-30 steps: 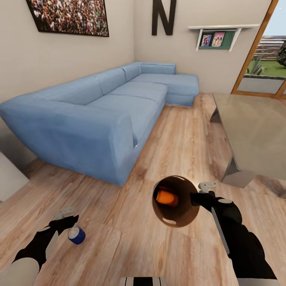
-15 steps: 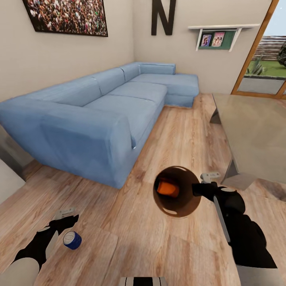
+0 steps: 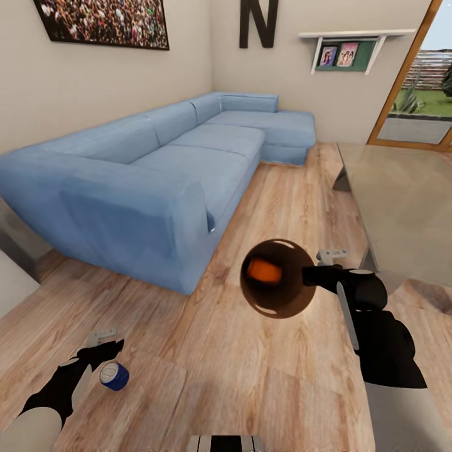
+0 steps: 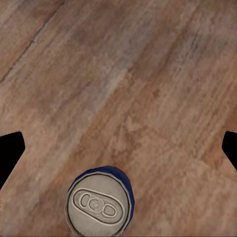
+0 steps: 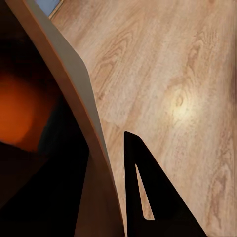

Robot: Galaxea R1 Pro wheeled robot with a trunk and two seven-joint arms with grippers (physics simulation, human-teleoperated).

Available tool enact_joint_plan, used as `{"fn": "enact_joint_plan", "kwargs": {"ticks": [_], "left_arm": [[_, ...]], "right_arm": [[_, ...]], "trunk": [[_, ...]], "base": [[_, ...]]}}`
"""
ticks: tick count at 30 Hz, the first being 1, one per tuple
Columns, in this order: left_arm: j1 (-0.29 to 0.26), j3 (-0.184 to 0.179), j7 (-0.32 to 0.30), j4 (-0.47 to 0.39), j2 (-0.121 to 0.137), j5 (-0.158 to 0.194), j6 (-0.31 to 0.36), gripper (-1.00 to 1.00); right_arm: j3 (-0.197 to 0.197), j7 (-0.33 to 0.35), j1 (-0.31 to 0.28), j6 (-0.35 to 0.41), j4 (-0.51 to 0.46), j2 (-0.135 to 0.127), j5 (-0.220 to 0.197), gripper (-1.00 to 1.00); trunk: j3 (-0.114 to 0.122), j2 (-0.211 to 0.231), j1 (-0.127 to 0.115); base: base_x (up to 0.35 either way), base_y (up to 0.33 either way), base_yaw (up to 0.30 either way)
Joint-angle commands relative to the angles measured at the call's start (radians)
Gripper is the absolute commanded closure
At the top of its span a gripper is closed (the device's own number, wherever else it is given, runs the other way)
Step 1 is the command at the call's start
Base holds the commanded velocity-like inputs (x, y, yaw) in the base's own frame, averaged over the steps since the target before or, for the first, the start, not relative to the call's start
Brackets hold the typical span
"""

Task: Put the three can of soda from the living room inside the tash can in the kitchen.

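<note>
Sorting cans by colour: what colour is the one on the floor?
Dark blue with a silver top, clearest in the left wrist view.

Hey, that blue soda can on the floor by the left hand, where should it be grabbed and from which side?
Judging by the silver top facing up, the blue soda can stands upright on the wood floor. Grip its round side wall mid-height, coming down from above with the left hand open, one finger on each side.
</note>
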Motion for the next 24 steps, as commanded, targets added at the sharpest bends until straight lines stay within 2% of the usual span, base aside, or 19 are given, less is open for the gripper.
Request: {"fn": "enact_joint_plan", "kwargs": {"ticks": [1, 10, 24], "left_arm": [[0.0, 0.0, 0.0, 0.0, 0.0, 0.0, 0.0, -1.0], [-0.001, 0.006, 0.002, 0.001, 0.001, 0.006, 0.005, -1.0], [-0.001, 0.008, 0.04, 0.001, 0.006, 0.01, 0.009, -1.0]], "right_arm": [[0.001, 0.004, -0.004, 0.001, 0.0, 0.0, -0.019, 1.0], [0.008, 0.003, -0.047, 0.001, 0.001, 0.002, -0.016, 1.0], [0.012, 0.001, -0.054, 0.001, 0.001, 0.001, -0.016, 1.0]], "trunk": [[-0.004, 0.0, 0.0], [-0.039, -0.002, 0.004], [-0.093, -0.006, 0.011]], "base": [[0.0, 0.0, 0.0], [0.0, 0.0, 0.0], [0.0, 0.0, 0.0]]}}
